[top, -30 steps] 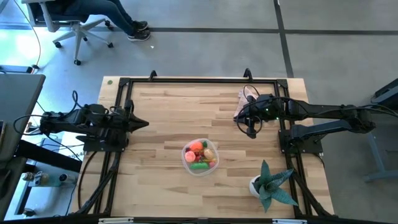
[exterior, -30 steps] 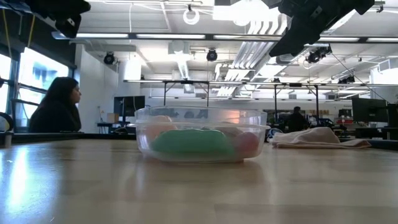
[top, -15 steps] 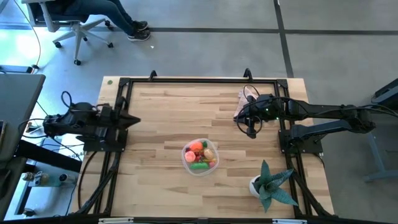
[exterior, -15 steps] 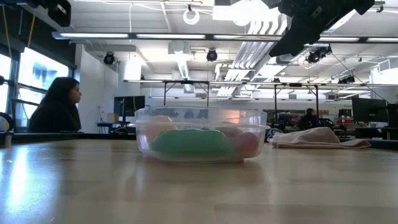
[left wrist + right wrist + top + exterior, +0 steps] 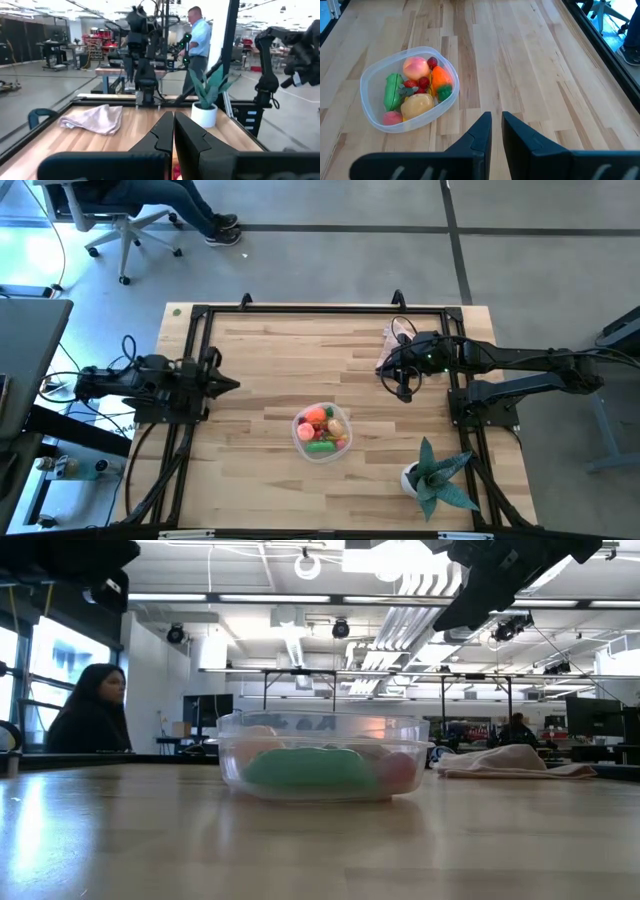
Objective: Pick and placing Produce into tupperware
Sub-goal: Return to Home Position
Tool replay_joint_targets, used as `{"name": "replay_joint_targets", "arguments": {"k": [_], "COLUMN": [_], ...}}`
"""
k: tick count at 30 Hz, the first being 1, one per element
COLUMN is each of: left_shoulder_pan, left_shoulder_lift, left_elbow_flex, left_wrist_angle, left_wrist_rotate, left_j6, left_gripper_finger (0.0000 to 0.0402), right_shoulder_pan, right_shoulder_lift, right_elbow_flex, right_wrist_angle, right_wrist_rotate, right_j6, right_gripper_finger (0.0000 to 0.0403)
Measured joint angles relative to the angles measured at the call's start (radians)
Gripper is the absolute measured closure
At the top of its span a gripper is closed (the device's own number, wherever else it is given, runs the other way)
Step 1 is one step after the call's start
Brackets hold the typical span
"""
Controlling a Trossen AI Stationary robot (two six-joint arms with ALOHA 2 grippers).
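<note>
The clear tupperware [image 5: 297,432] stands on the wooden table, near the middle and toward the near edge. The produce lies inside it: an orange carrot [image 5: 440,80], a green pod [image 5: 393,91], a pink ball [image 5: 392,118], a tan piece [image 5: 417,105] and red berries [image 5: 422,82]. My left gripper [image 5: 236,385] is shut and level at the table's left side, well clear of the tupperware. My right gripper [image 5: 403,393] hangs above the table's right side, slanting down toward the tupperware [image 5: 410,50], its fingers nearly together with nothing between them.
A pink cloth [image 5: 388,340] lies at the far right, partly under my right arm. A teal spiky plant in a white pot [image 5: 437,475] stands at the near right. A black frame [image 5: 300,308] borders the table. A person [image 5: 95,710] sits beyond it.
My left gripper drew back toward the table's left edge and rose, then came forward again and sank a little, tipping toward level. It has stayed shut. My right arm and the tupperware have kept still.
</note>
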Motion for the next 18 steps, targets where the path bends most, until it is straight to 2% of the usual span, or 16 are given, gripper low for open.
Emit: {"name": "replay_joint_targets", "arguments": {"k": [10, 18], "left_shoulder_pan": [0.0, 0.0], "left_shoulder_lift": [0.0, 0.001], "left_elbow_flex": [-0.113, -0.168], "left_wrist_angle": [0.127, 0.145], "left_wrist_rotate": [0.049, 0.049], "left_j6": [-0.014, -0.027], "left_gripper_finger": [0.0396, 0.0396], "right_shoulder_pan": [0.0, 0.0], "right_shoulder_lift": [0.0, 0.0], "right_elbow_flex": [0.0, 0.0], "right_wrist_angle": [0.0, 0.0], "right_wrist_rotate": [0.0, 0.0], "right_j6": [0.0, 0.0], "right_gripper_finger": [0.0371, 0.0371]}}
